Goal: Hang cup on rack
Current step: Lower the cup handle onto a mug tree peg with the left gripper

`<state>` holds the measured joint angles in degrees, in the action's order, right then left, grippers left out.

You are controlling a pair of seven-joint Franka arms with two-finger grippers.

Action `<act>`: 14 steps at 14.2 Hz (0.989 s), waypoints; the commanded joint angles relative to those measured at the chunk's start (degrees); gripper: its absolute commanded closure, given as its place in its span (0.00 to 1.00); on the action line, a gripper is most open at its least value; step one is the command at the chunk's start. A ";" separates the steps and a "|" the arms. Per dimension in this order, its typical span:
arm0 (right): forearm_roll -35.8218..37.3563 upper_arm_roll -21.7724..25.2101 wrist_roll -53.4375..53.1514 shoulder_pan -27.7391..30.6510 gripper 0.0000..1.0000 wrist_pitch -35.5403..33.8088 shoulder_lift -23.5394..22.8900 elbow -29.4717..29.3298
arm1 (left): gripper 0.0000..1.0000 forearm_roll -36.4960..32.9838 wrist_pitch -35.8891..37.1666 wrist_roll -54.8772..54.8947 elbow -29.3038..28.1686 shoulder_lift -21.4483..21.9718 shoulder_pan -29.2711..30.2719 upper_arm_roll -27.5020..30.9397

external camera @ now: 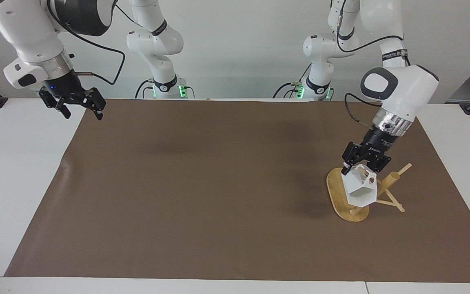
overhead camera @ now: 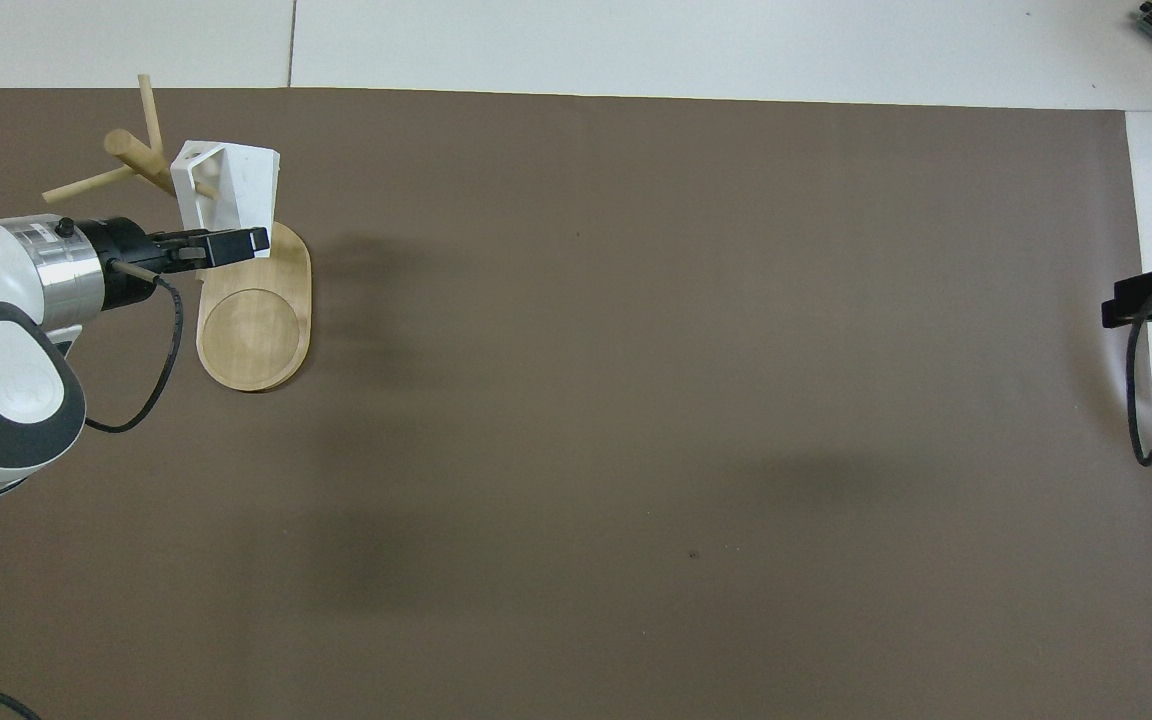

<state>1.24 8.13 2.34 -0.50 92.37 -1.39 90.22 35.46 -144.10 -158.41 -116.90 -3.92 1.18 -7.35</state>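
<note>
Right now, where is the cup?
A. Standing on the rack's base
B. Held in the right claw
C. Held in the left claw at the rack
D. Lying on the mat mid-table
C: the left claw is shut on the white cup, holding it against the rack's pegs, above the base.

my white table (external camera: 14, 171) carries a brown mat (external camera: 202, 183); the rack (external camera: 337, 192) stands on that mat.
</note>
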 commanded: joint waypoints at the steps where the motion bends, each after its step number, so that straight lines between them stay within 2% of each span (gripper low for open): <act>1: -0.10 -0.13 -1.99 0.24 0.00 -0.08 1.65 1.80 | 1.00 -0.65 -0.39 -10.24 -2.37 2.50 0.40 -0.56; 7: -1.68 -0.13 -1.20 0.15 0.00 -0.43 1.65 1.54 | 0.99 -0.65 -0.04 -11.04 -2.90 3.48 1.80 -0.65; 8: -1.68 -0.13 -0.76 0.15 0.00 -0.61 1.74 1.54 | 0.63 -0.65 -0.04 -11.13 -2.81 3.48 1.54 -0.65; 9: -1.68 -0.13 -0.76 0.06 0.00 -0.61 1.83 1.54 | 0.32 -0.65 -0.13 -11.05 -2.81 3.48 1.37 -0.65; 10: -1.68 -0.13 -0.76 -0.03 0.00 -0.61 1.83 1.54 | 0.27 -0.74 -0.13 -10.96 -2.64 3.39 1.19 -0.65; 14: -1.77 -0.13 -0.67 0.06 0.00 -0.26 1.92 1.89 | 0.24 -0.74 0.66 -10.96 -2.11 3.65 1.28 -0.65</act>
<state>0.61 8.04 1.60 -0.57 92.24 -1.14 90.31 36.02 -144.06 -159.04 -118.20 -2.06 2.62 -7.64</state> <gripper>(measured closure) 0.000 0.256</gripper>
